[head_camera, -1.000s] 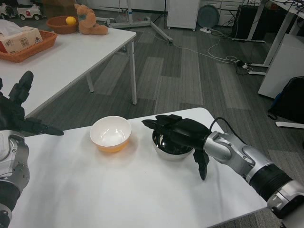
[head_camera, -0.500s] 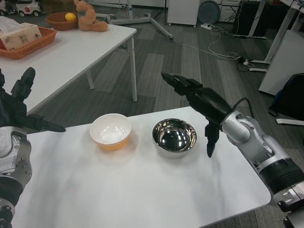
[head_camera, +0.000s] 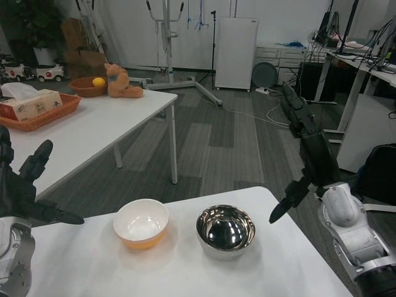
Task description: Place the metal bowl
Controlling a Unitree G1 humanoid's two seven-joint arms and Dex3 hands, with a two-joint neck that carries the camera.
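The metal bowl point(head_camera: 226, 231) sits upright on the white table point(head_camera: 185, 272), just beside a white-and-orange bowl point(head_camera: 141, 223) that stands to its left, the two near each other but not touching. Nothing holds it. The right hand point(head_camera: 306, 145) is raised above the table's far right edge with its fingers point(head_camera: 291, 102) stretched out and apart, empty, pointing up and away into the room; only its thumb point(head_camera: 283, 206) hangs down toward the tabletop. From those fingers the bowl lies below and to the left, well under the palm rather than in front of it, and the thumb tip is near the rim yet clear of it. The left hand point(head_camera: 25, 192) waits at the table's left edge, also spread and holding nothing, with the other bowl between it and the metal one. So the right hand is plainly the nearer. Being round, the bowl offers no long axis to line up with. By the look of it, the placing is done.
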